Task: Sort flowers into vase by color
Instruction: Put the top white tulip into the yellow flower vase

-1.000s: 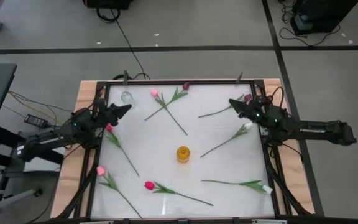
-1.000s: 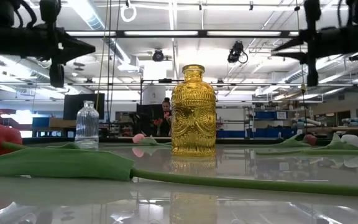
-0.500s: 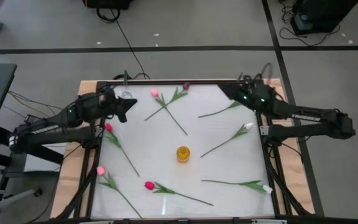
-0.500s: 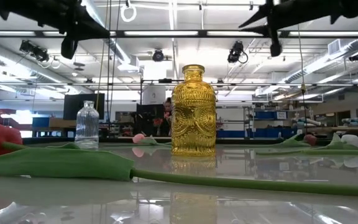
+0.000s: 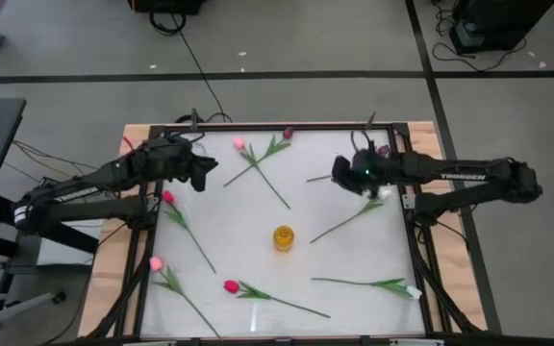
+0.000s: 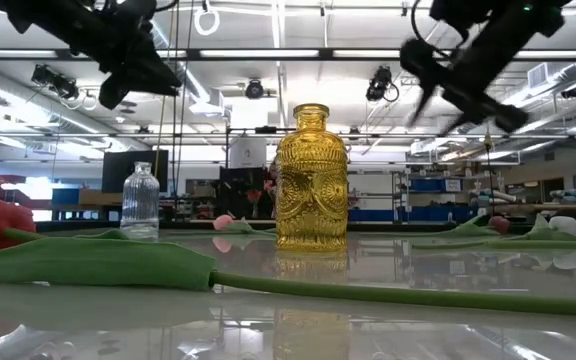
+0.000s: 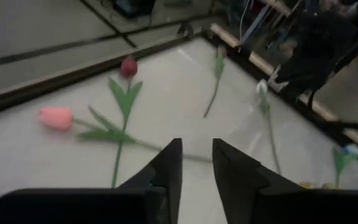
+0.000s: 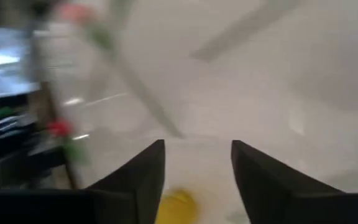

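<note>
Several tulips lie flat on the white table top (image 5: pixel 258 221): a pink one (image 5: pixel 239 143) and a dark one (image 5: pixel 288 134) crossing stems at the far side, a red one (image 5: pixel 168 197) on the left, a white one (image 5: pixel 383 195) on the right, others near the front. A yellow glass vase (image 5: pixel 284 237) stands upright in the middle, and a small clear vase (image 6: pixel 140 200) stands at the far left. My left gripper (image 5: pixel 208 174) hovers open by a narrow gap (image 7: pixel 196 158) left of the crossed tulips. My right gripper (image 5: pixel 339 173) hovers open (image 8: pixel 197 162), tipped down, above a dark tulip's stem (image 5: pixel 320 178).
A black frame (image 5: pixel 258 126) rims the table, with wooden edges outside it. More tulips lie near the front: pink (image 5: pixel 156 262), red (image 5: pixel 230 285), white (image 5: pixel 412 291). Bare table lies around the yellow vase. A person sits far behind the table (image 6: pixel 266 185).
Both arms have moved from beside the table's side rails. My left gripper has tipped downward, staying near the far left. My right gripper has swung from the far right corner toward the table's middle and tipped steeply down. No flower has moved.
</note>
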Controlling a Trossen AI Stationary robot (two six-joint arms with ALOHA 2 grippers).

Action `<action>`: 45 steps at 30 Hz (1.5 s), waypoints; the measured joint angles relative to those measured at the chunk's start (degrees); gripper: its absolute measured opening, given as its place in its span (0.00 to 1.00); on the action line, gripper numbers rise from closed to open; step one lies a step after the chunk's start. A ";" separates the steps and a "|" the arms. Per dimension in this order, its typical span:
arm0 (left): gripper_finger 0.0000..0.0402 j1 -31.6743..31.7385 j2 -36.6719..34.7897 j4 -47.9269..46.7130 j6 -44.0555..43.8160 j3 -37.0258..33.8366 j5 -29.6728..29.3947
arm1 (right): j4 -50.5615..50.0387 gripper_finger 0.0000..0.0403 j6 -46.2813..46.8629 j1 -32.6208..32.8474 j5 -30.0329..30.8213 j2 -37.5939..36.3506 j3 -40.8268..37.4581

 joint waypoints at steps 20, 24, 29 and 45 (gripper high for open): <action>0.30 -0.02 10.79 3.78 8.38 0.00 5.70 | -17.71 0.55 21.55 1.28 -6.83 6.71 -8.16; 0.30 -0.02 10.79 4.33 8.40 0.00 5.67 | -15.22 0.54 21.58 0.10 -6.72 9.32 -9.91; 0.30 -0.04 10.77 4.31 7.06 0.00 5.67 | -15.14 0.51 21.32 -0.76 -6.68 12.88 -10.08; 0.30 -0.02 10.77 4.32 5.75 0.00 4.52 | -11.36 0.04 11.24 -1.36 -2.26 16.44 -9.81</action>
